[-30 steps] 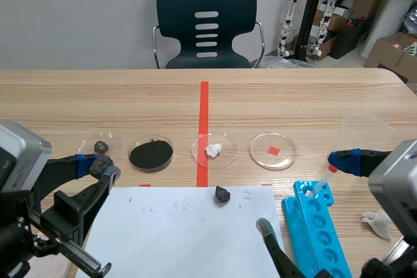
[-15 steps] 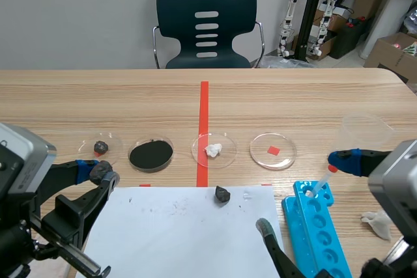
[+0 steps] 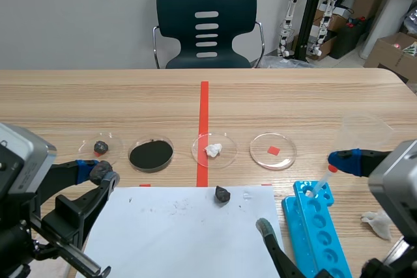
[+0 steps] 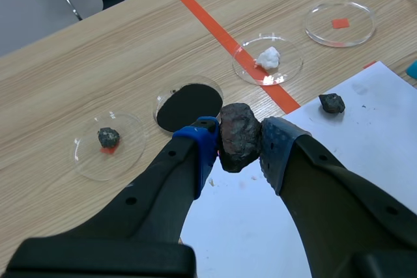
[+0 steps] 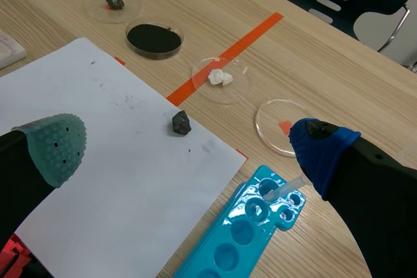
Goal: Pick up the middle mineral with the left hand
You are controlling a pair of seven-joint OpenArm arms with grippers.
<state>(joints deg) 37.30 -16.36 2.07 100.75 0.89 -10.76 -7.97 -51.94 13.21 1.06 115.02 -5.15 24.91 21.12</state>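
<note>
Nearest, the left gripper (image 4: 240, 142) is closed on a dark, lumpy rock (image 4: 238, 133). It pinches the rock between its two pad tips and holds it off the table, near the left edge of a white paper sheet (image 3: 182, 232). The right gripper (image 5: 187, 149) is open and empty, fingers wide apart, beside a blue tray (image 3: 322, 226).

Farther out, a small black stone (image 3: 222, 193) lies on the paper's far edge. Beyond it stands a row of four clear dishes: one with a grey pebble (image 3: 100, 146), one with black powder (image 3: 150, 154), one with a white lump (image 3: 213, 150), and one with a red square (image 3: 273, 151). A dark chair (image 3: 206, 24) stands past the table.

The rock looks uneven and is gripped only at the tips. A quick swing could make it twist, slip out, and drop onto the paper or a dish.
</note>
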